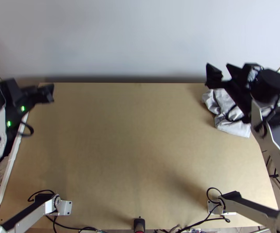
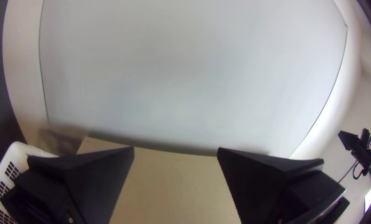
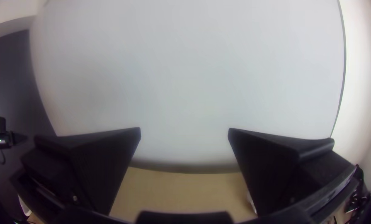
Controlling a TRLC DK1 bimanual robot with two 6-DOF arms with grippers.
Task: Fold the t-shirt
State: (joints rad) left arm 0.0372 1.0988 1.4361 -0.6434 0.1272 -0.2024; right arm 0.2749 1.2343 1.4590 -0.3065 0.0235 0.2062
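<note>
Your left claw [image 1: 51,94] is up in the air by the table's far left corner, with its fingers [image 2: 100,176] spread wide and nothing between them but a view of wall and wood. Your right claw [image 1: 219,66] is wide open too, nothing pinched, and it's up near the far right corner; in its own wrist view the two black fingers [image 3: 104,161] stand well apart.

Below that right claw and partly covered by its arm [image 1: 274,136], you've got the t-shirt [image 1: 235,127]. It's light grey-white, lying on the table in a rumpled bunch with plenty of creases, right up in the far right part of the tabletop [image 1: 128,143]. Neither claw has hold of it.

Further out, you've got a white basket [image 1: 12,159] along the left edge of the table, with some crumpled cloth [image 1: 0,171] inside. Behind the far edge there's a plain pale wall [image 1: 140,39]. On the near side, black cables [image 1: 68,226] run along the edge between the two arm bases, and a small dark gadget [image 1: 139,224] sits around the middle.
</note>
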